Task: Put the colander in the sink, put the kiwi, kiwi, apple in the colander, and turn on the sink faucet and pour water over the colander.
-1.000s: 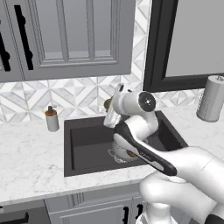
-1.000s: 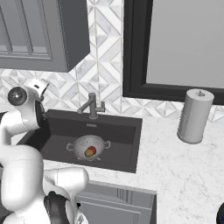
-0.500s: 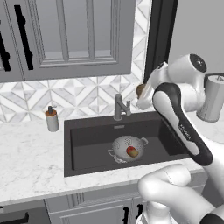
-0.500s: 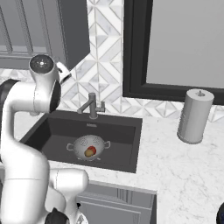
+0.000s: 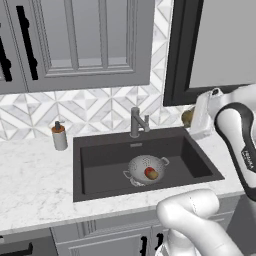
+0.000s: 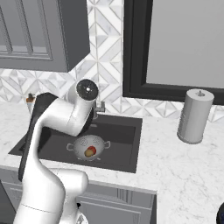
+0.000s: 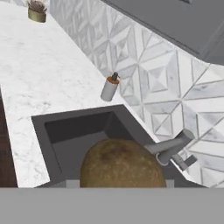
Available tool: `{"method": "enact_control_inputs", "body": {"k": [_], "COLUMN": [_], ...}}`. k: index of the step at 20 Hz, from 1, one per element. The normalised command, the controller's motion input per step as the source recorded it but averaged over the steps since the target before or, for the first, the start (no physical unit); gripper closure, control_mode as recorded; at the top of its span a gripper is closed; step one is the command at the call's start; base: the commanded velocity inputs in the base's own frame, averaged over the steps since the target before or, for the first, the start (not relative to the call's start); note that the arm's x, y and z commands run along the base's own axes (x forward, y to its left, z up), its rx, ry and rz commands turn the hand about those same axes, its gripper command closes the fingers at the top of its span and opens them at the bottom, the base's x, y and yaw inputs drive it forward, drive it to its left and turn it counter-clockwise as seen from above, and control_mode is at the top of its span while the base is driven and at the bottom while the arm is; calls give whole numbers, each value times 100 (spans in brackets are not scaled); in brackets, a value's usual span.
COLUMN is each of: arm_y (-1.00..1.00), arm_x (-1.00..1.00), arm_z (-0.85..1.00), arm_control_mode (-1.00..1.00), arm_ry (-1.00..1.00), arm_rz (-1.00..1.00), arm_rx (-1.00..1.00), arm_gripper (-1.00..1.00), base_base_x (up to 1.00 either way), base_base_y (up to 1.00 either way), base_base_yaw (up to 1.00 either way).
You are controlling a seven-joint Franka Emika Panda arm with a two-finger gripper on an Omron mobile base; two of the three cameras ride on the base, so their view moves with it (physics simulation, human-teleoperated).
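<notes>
The silver colander (image 5: 140, 167) (image 6: 83, 144) sits in the dark sink (image 5: 100, 160) (image 6: 124, 146). Inside it lie the red apple (image 5: 148, 172) (image 6: 92, 150) and a small olive kiwi (image 5: 154, 175) (image 6: 87, 153), touching each other. My gripper (image 5: 190, 119) hangs above the sink, shut on the other kiwi (image 5: 187, 118). In the hand view that brown kiwi (image 7: 120, 164) hides my fingertips. The grey faucet (image 5: 136, 122) (image 7: 172, 147) stands at the sink's back edge, with no water running from it.
A white soap dispenser (image 5: 59, 136) (image 7: 109, 87) stands on the marble counter left of the sink. A paper towel roll (image 6: 194, 116) stands to its right, below a dark-framed window (image 6: 175, 48). A small potted plant (image 7: 37, 11) sits far along the counter.
My arm has swung to the right, over the sink, and the hand now sits a little lower, the kiwi in its grip. The colander and the fruit in it have not moved.
</notes>
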Motion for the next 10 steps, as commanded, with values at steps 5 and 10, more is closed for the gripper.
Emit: {"method": "enact_control_inputs", "body": {"k": [5,10], "arm_y": [-37,-6], "arm_x": [34,48], "arm_z": [-57,-77], "arm_control_mode": [-100,-100], "arm_ry": [1,4], "arm_rz": [27,26], "arm_rx": [0,-3], "arm_gripper": [100,100], "base_base_x": [0,0], "base_base_y": [0,0], "base_base_yaw": [0,0]}}
